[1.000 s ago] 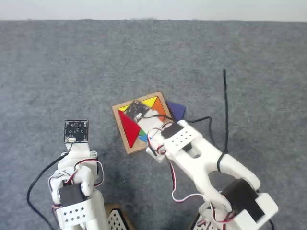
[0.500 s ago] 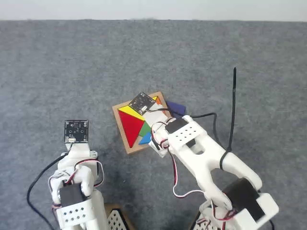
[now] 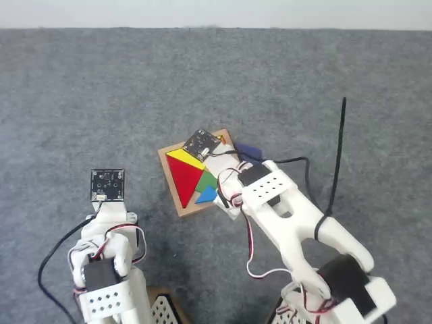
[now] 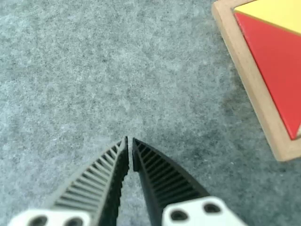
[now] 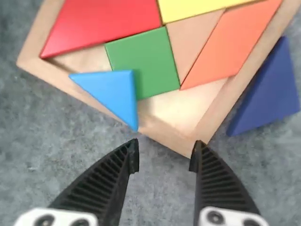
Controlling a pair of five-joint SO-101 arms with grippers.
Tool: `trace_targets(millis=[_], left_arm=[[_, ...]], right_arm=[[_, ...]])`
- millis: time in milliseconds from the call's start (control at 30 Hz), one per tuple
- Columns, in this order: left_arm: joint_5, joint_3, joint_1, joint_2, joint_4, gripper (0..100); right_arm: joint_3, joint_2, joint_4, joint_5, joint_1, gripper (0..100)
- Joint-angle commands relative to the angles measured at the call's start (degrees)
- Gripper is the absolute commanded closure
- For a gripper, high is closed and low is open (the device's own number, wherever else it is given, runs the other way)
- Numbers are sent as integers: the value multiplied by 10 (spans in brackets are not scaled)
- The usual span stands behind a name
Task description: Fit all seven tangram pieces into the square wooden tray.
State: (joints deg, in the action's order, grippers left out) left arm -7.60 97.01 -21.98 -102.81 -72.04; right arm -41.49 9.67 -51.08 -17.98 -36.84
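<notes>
Bright, diffuse light falls evenly over the grey carpet (image 3: 101, 88); a soft, faint shadow hugs the eight-o'clock edge of the wooden tray (image 3: 169, 182).

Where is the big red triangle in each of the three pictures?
High view: the red triangle lies in the wooden tray, along the rim facing the left arm.
Left wrist view: the red triangle sits just inside the tray's rim.
Right wrist view: the red triangle lies against the green square.
Shared landmark: the yellow piece borders it in every view.
</notes>
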Motion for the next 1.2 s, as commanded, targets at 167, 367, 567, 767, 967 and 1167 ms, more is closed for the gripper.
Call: trace_targets(millis=[167,367,567,767,967,1167], left_arm=[[-5,-5,-2,-11,-3,985],[-5,-5,-2,-11,-3,985],[-5,-5,-2,-11,-3,985],[-5,-5,-2,-11,-3,985],[-5,-5,-2,-11,-3,985],[-5,-5,-2,-11,-3,985]], right_arm=[[28,0,23,-6,-29,865],[28,0,23,-7,-29,865],[28,-1,31,-6,-29,866],[28,-1,31,-6,-29,866],[61,-44,16,-2,-29,867],[91,-54,6,-2,-43,867]])
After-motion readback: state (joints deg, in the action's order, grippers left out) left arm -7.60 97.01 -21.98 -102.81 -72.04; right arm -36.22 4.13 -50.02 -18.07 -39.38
